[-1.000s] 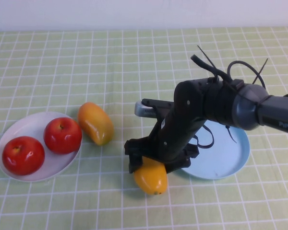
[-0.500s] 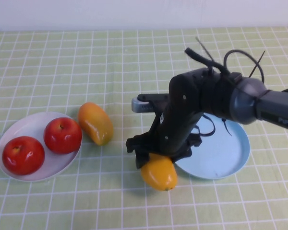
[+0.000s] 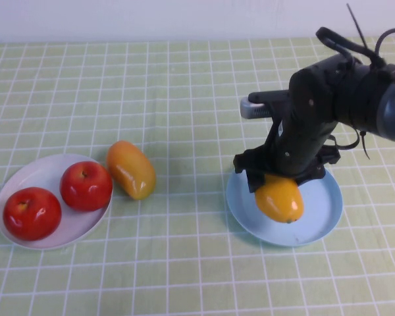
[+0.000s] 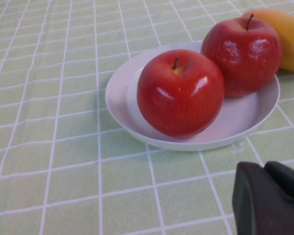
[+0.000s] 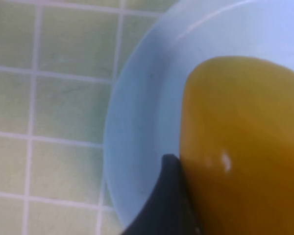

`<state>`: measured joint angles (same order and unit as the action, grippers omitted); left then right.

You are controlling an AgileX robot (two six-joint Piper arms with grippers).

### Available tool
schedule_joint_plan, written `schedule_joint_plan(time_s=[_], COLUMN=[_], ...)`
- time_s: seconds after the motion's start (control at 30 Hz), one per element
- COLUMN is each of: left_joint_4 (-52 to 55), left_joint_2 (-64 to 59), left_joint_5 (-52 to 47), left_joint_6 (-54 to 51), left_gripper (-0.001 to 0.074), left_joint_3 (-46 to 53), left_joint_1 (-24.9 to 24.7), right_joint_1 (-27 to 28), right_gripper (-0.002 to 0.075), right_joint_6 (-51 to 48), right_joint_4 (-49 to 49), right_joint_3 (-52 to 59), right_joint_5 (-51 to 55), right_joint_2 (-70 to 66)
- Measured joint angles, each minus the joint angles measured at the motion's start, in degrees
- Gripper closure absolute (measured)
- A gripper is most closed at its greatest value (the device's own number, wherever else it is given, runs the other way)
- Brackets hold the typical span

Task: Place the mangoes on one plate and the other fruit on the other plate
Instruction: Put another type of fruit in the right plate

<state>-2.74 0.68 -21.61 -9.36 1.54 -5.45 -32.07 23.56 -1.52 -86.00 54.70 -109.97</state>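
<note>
My right gripper [image 3: 279, 184] is shut on a yellow-orange mango [image 3: 280, 199], holding it over the left half of the light blue plate [image 3: 324, 212]. In the right wrist view the mango [image 5: 245, 147] fills the space beside one dark finger [image 5: 169, 200], with the blue plate [image 5: 142, 122] beneath. The second mango [image 3: 130, 169] lies on the cloth next to the white plate [image 3: 39, 172]. Two red apples [image 3: 85, 185] [image 3: 31, 212] sit on that plate. My left gripper [image 4: 269, 200] is shut and low by the white plate [image 4: 122, 93], near the apples [image 4: 180, 93] [image 4: 242, 49].
A green-and-white checked cloth [image 3: 184, 99] covers the whole table. A white wall runs along the far edge. Loose black cables stick out above the right arm [image 3: 342, 85].
The right arm has lifted the mango off the cloth and carried it rightward from the table's front middle to over the blue plate. The left arm, the apples and the other mango have stayed put.
</note>
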Motion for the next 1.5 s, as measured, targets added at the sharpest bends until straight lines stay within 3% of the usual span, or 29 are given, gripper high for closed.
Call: schedule_joint_plan(time_s=[0.2,0.37,0.47,0.63,0.83,1.17,1.5], left_joint_4=[0.0,0.0,0.0,0.0,0.0,0.0,0.0], left_joint_2=[0.0,0.0,0.0,0.0,0.0,0.0,0.0], left_joint_5=[0.0,0.0,0.0,0.0,0.0,0.0,0.0], left_joint_6=[0.0,0.0,0.0,0.0,0.0,0.0,0.0], left_gripper=[0.0734,0.0734,0.0734,0.0734,0.0734,0.0734,0.0734], left_joint_3=[0.0,0.0,0.0,0.0,0.0,0.0,0.0], left_joint_1=[0.0,0.0,0.0,0.0,0.0,0.0,0.0], right_joint_1=[0.14,0.14,0.14,0.02,-4.37,-9.66,-11.08], right_gripper=[0.02,0.0077,0.0045,0.0036,0.0036,0.0036,0.0035], right_joint_6=[-1.43,-2.34,-2.48,-2.48,-7.92,-28.94,-33.82], right_joint_4=[-0.13,-0.13,-0.33,-1.33,1.52,12.57,14.63], right_joint_3=[0.08,0.08,0.08,0.08,-4.25,-19.28,-30.98], right_joint_5=[-0.34,-0.46,-0.36,-0.36,-6.21,-16.08,-14.59], right_joint_2=[-2.21,-2.32,-1.2,2.64,2.96,-10.82,-21.24])
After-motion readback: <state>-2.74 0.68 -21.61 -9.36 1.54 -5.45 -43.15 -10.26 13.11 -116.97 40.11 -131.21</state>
